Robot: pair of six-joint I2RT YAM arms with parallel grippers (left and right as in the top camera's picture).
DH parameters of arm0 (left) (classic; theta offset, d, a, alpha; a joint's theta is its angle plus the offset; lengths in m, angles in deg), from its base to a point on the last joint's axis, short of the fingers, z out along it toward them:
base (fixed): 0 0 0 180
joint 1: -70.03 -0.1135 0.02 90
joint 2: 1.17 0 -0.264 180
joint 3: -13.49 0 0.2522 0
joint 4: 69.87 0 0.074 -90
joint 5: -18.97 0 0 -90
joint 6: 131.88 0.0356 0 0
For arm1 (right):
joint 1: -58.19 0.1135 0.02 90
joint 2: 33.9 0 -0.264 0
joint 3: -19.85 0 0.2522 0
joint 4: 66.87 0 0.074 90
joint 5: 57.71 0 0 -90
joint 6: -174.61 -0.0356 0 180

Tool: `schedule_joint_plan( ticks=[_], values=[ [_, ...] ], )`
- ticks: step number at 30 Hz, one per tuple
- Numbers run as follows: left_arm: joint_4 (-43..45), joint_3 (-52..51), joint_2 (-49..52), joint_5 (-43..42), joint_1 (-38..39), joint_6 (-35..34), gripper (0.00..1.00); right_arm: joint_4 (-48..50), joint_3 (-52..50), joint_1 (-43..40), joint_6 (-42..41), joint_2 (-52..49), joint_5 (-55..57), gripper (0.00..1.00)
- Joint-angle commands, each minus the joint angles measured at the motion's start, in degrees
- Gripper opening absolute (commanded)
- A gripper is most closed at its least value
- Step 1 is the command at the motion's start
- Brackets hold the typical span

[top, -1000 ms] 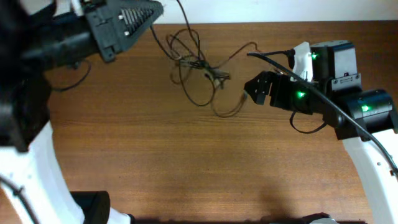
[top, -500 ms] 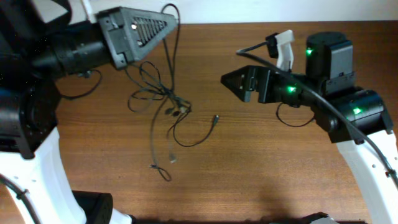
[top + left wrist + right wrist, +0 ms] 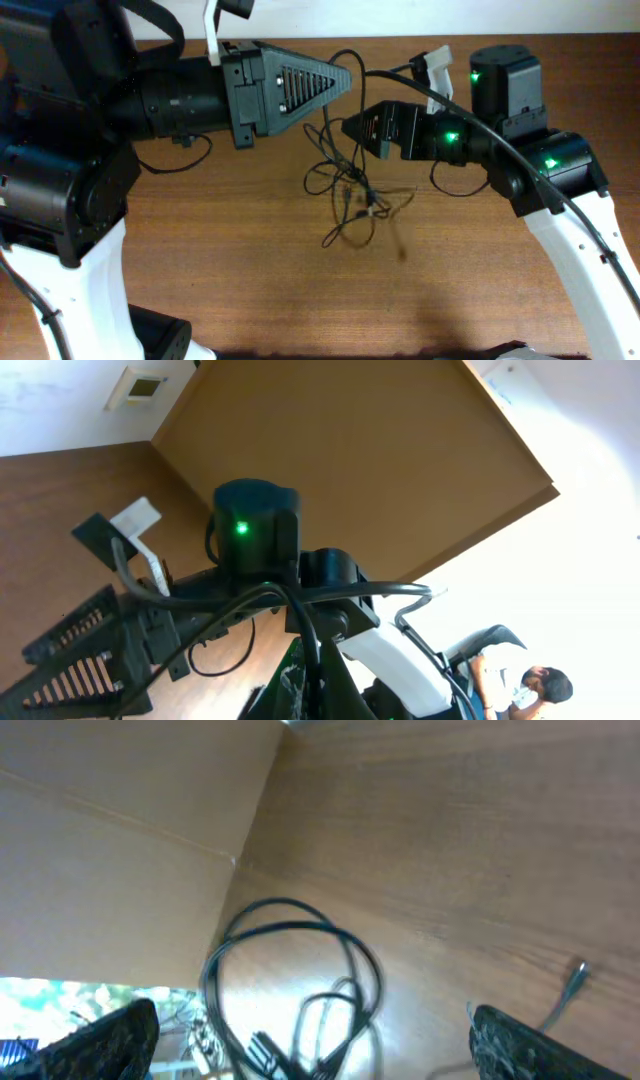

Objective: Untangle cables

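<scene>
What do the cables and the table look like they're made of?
Cables: thin cords in black, matte rubber or plastic sheathing, judging by their loose, floppy loops; one plug tip glints like metal. Table: wood or wood-look laminate, brown with visible grain and a low sheen; I cannot tell which.

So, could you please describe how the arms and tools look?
Left arm and right arm: black cylindrical joints on white links. Left tool: a black wedge with a slotted grille; right tool: black. The right arm also bears green lights, a white bracket and a thick black cable.
</scene>
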Motion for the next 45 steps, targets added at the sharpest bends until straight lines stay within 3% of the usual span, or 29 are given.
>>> schedule_joint_plan(
  ticks=[1,30,37,41,45],
  values=[
    [0.4,0.1,-0.1,-1.1,0.2,-0.1,0.00,-3.6,0.7,0.3,3.9,-0.5,0.5,0.99],
    [0.4,0.1,-0.1,-4.1,0.2,-0.5,0.00,7.9,0.5,8.9,1.7,-12.4,0.7,0.98],
    [0.9,0.1,-0.1,-4.0,0.2,-0.5,0.00,5.7,0.3,10.0,1.7,-12.4,1.2,0.98],
    [-0.2,0.1,-0.1,2.1,-0.1,-0.5,0.00,4.1,0.3,8.6,-0.5,-12.0,3.8,0.98],
    [-7.4,0.1,-0.1,18.8,-0.1,-0.1,0.00,0.7,0.3,4.4,-0.9,-7.5,7.8,0.98]
  ],
)
